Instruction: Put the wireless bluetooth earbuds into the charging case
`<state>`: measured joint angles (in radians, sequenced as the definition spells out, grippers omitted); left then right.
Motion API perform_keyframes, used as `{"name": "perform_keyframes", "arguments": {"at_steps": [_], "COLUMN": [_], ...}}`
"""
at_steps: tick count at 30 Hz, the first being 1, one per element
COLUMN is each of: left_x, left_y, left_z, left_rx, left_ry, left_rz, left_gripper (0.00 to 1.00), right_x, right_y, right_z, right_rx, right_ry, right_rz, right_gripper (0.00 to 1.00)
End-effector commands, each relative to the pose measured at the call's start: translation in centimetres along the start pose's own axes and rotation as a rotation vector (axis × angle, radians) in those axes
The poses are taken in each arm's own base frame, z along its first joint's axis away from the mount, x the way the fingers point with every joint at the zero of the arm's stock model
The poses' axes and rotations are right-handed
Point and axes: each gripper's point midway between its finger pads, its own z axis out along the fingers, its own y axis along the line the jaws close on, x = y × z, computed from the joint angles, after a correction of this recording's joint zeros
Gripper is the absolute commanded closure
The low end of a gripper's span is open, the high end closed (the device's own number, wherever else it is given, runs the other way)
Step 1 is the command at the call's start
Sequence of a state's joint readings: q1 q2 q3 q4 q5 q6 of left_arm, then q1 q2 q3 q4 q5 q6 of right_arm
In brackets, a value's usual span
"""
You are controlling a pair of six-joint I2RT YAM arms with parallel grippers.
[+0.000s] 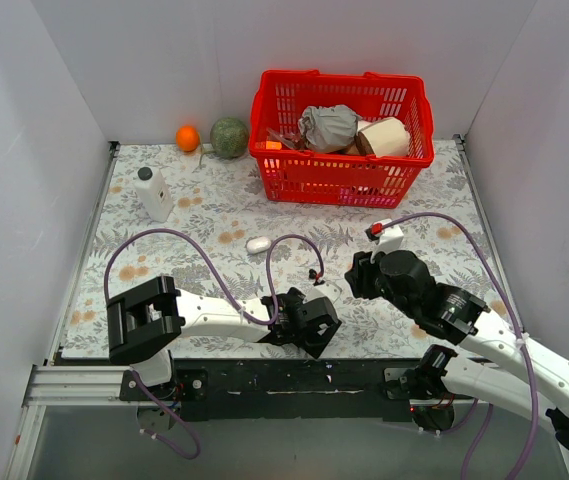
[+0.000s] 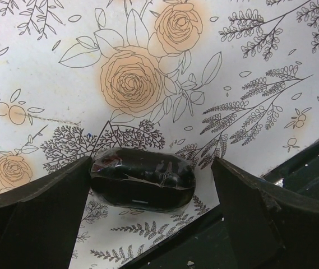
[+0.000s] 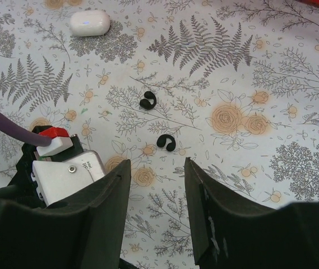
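Observation:
A small white object lies on the flowered cloth, also seen at the top left of the right wrist view. Two tiny black earbuds [image 3: 147, 100] [image 3: 166, 142] lie apart on the cloth, just ahead of my right gripper [image 3: 157, 162], which is open with nothing between its fingers. My left gripper [image 2: 151, 168] is low at the table's front edge [image 1: 309, 325], open around the black oval charging case. Its left finger touches that object and the right finger stands clear of it.
A red basket [image 1: 342, 135] full of items stands at the back. A white bottle with a black cap [image 1: 153, 193], an orange [image 1: 187, 137] and a green melon [image 1: 229, 137] sit at the back left. A white camera block [image 3: 64, 168] with a purple cable is beside my right fingers.

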<state>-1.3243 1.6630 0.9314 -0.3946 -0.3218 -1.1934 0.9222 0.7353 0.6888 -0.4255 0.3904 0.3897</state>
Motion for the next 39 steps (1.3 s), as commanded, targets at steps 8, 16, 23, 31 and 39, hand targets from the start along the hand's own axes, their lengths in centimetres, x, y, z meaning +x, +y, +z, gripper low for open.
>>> {"name": "perform_keyframes", "arguments": {"at_steps": [8, 16, 23, 31, 39], "left_x": [3.1, 3.5, 2.6, -5.2, -10.7], "left_y": [2.1, 2.5, 2.8, 3.5, 4.0], "left_z": [-0.3, -0.8, -1.2, -6.0, -15.7], "left_rx": [-0.075, -0.076, -0.086, -0.042, 0.239], "left_ry": [0.098, 0.103, 0.04, -0.354, -0.97], "left_rz": [0.064, 0.06, 0.024, -0.136, -0.082], "left_gripper": [0.12, 0.35, 0.77, 1.0, 1.0], "right_x": [0.3, 0.2, -0.4, -3.0, -6.4], "right_y": [-0.7, -0.7, -0.4, 1.1, 6.9], "right_z": [-0.2, -0.2, -0.3, -0.3, -0.9], "right_rx": [0.023, 0.023, 0.016, 0.01, -0.277], "right_ry": [-0.01, -0.013, -0.023, -0.009, -0.024], "right_rz": [0.007, 0.008, 0.015, 0.105, 0.037], "right_gripper": [0.5, 0.5, 0.5, 0.49, 0.47]}}
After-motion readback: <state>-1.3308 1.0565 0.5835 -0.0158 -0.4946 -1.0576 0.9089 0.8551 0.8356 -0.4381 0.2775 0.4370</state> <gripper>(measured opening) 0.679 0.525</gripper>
